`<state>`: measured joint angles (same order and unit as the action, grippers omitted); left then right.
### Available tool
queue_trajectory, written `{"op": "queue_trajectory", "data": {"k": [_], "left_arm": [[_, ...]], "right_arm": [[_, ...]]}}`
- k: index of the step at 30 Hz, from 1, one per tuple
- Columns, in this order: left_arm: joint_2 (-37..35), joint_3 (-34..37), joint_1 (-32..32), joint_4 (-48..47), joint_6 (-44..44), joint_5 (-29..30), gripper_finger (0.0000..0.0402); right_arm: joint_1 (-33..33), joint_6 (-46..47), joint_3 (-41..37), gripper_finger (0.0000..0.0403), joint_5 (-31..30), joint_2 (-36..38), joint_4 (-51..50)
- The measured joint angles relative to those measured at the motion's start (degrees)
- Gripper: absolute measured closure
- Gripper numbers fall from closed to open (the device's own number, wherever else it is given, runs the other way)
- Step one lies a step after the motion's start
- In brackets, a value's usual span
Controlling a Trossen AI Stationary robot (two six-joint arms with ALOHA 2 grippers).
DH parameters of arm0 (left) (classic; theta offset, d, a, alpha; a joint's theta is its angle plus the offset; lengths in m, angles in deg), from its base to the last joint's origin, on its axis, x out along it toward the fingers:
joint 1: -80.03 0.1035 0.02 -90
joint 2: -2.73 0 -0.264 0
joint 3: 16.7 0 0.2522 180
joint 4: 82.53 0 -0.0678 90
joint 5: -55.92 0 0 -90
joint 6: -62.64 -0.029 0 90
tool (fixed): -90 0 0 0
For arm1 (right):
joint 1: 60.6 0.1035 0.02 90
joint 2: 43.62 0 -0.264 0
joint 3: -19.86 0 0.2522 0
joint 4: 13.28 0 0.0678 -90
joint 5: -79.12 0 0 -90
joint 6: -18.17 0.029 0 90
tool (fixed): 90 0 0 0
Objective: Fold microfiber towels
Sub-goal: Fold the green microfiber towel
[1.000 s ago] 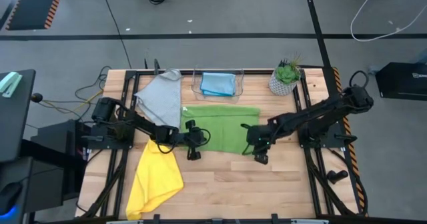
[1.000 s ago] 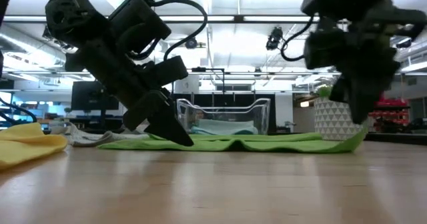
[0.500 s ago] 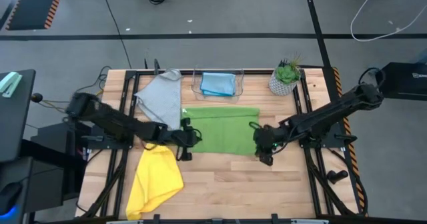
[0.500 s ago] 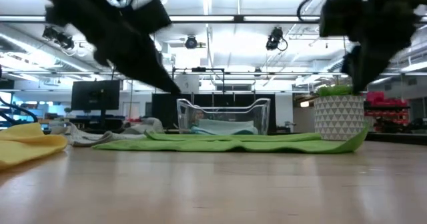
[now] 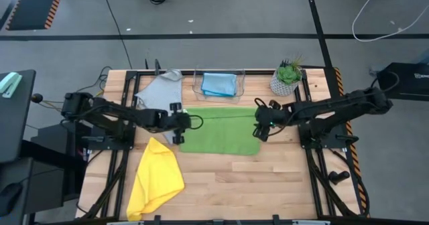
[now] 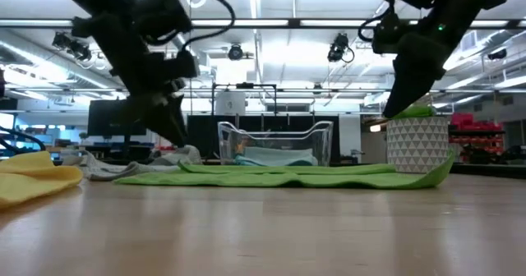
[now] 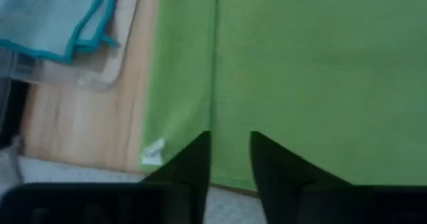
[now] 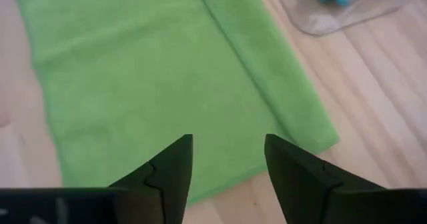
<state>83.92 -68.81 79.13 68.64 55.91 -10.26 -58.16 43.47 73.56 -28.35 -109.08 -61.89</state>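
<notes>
The green towel (image 5: 218, 132) lies flat on the table's middle, with a lengthwise fold line near its far edge (image 7: 215, 57). Its right near corner curls up a little (image 6: 444, 167). My left gripper (image 5: 177, 131) hangs open above the towel's left edge, with nothing between its fingers (image 7: 230, 144). My right gripper (image 5: 257, 127) hangs open above the towel's right edge, also with nothing in it (image 8: 228, 147). The grey towel (image 5: 161, 94) lies spread at the far left. The yellow towel (image 5: 157, 179) lies bunched at the near left. The light blue towel (image 5: 218, 83) lies folded in a clear bin.
The clear bin (image 5: 220, 90) stands at the table's far middle, just beyond the green towel. A potted plant in a white pot (image 5: 287, 80) stands at the far right. Bare wood (image 5: 255, 185) lies between the green towel and the near edge.
Both grippers have risen from the green towel's near corners and drawn toward the table's far edge, the left one also toward the left. The green towel has stayed flat where it was.
</notes>
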Motion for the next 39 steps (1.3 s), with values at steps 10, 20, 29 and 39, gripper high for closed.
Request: {"op": "queue_trajectory", "data": {"k": [10,20,29,39], "left_arm": [[1.8,0.0,3.7,-2.3,-9.3,-0.1,0.0196],[6.9,0.0,5.1,0.8,-16.1,0.0,0.0284],[7.4,0.0,8.0,1.9,-18.4,2.2,0.0389],[2.3,0.0,6.1,3.2,-16.2,3.3,0.0394]], "right_arm": [[-0.4,-1.3,0.0,0.0203,0.2,0.3,0.8],[-0.4,-1.5,0.0,0.0204,0.2,0.3,1.0],[-0.4,-2.7,0.0,0.0205,0.2,0.3,1.2],[-0.4,-8.5,0.0,0.0169,-4.7,-4.6,1.0]]}}
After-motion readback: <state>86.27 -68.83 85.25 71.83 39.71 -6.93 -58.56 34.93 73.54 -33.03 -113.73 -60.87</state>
